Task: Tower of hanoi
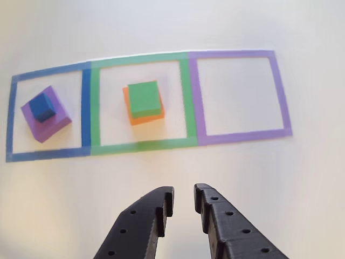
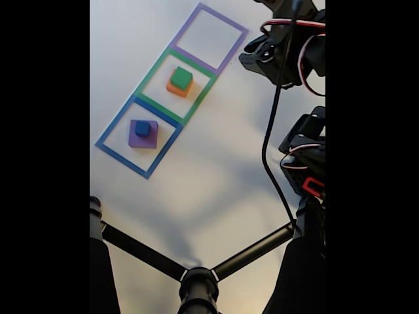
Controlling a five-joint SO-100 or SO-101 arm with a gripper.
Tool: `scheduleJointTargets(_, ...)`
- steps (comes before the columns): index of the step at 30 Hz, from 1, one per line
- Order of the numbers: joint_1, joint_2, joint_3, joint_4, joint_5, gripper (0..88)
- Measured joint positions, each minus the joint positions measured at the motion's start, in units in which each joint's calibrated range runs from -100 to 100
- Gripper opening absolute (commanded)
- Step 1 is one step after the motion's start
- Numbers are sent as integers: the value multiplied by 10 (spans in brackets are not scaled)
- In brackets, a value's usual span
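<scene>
Three taped squares lie in a row on the white table. In the blue square (image 1: pixel 11 118) (image 2: pixel 111 131) a small blue block (image 1: pixel 42 107) (image 2: pixel 143 128) sits on a larger purple block (image 1: pixel 51 123) (image 2: pixel 141 139). Inside the green square (image 1: pixel 186 97) (image 2: pixel 152 69) a green block (image 1: pixel 144 98) (image 2: pixel 181 78) rests on an orange block (image 1: pixel 145 117) (image 2: pixel 174 90). The purple square (image 1: pixel 280 91) (image 2: pixel 190 19) holds nothing. My gripper (image 1: pixel 183 202), black, hangs above the bare table in front of the squares, slightly open with nothing between its fingers. In the fixed view the arm's head (image 2: pixel 265 55) hovers right of the purple square.
A black cable (image 2: pixel 267 144) hangs from the arm on the right of the fixed view. A black stand with three legs (image 2: pixel 196 278) crosses the bottom of that view. Red and white wires (image 2: pixel 302 55) loop around the arm.
</scene>
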Motion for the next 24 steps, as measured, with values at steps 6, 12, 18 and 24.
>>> scheduleJointTargets(6,63,-71,92,-10,-2,140)
scheduleJointTargets(12,85,-84,204,-98,0,233)
scheduleJointTargets(18,86,-98,396,-300,0,312)
scheduleJointTargets(24,58,-98,567,-527,0,352)
